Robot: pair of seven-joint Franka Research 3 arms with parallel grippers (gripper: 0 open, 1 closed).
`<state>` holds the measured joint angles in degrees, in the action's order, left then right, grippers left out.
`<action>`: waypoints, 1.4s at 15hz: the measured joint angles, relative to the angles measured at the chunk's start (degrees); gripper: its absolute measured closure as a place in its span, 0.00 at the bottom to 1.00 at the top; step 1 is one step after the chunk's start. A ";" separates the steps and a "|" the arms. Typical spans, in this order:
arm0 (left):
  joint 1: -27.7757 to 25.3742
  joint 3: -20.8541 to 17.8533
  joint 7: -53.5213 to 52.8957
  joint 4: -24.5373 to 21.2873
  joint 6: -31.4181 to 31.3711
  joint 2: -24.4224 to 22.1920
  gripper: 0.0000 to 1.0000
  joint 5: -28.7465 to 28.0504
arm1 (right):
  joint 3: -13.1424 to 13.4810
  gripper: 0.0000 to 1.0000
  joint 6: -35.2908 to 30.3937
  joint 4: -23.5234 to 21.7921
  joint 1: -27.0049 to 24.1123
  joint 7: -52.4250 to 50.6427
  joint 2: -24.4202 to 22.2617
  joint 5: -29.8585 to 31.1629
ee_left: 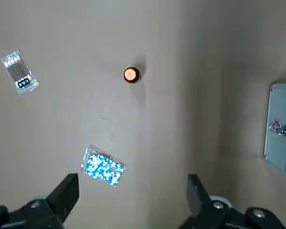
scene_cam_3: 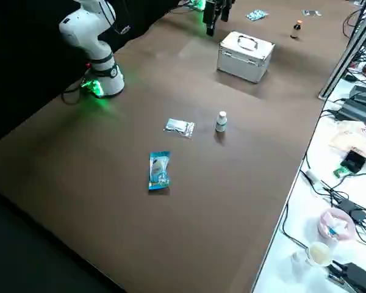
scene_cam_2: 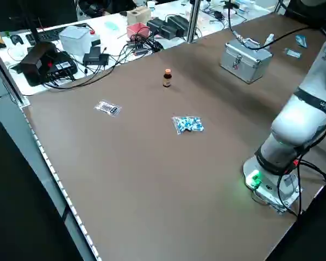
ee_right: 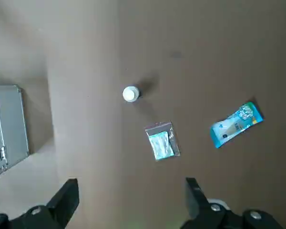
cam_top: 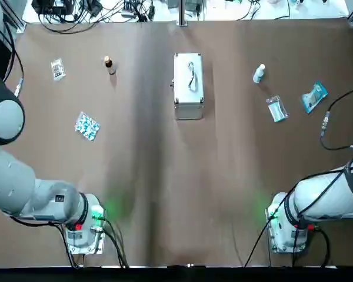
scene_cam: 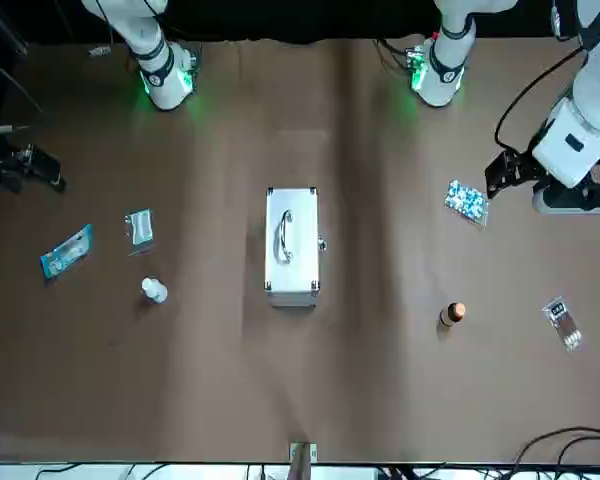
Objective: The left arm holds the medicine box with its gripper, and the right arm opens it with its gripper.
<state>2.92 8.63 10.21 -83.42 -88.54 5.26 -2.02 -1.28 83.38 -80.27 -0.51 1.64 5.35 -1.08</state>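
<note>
The silver medicine box (cam_top: 188, 86) lies closed on the brown table, back centre, with its handle on top; it also shows as the box (scene_cam: 291, 246), at the edge of the left wrist view (ee_left: 282, 130) and of the right wrist view (ee_right: 7, 127). My left gripper (scene_cam: 507, 172) hangs high over the table's left side, open, with nothing between its fingers (ee_left: 66, 192). My right gripper (scene_cam: 25, 166) hangs high over the right side, open and empty as well, fingers (ee_right: 66, 196) wide apart. Both are far from the box.
Left of the box lie a brown bottle with an orange cap (cam_top: 109, 64), a clear bag of blue-and-white capsules and a small clear bag (cam_top: 57, 69). To its right are a white bottle (cam_top: 259, 73), a clear sachet (cam_top: 276, 108) and a blue packet (cam_top: 314, 96). Cables run along the back edge.
</note>
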 joint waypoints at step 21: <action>1.43 1.38 0.39 -0.15 1.13 5.52 0.00 0.78 | -0.40 0.01 4.43 -0.80 14.53 7.10 5.61 -4.29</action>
<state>4.35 10.00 10.60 -83.56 -87.41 10.78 -1.24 -1.68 87.82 -81.07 14.01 8.74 10.96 -5.37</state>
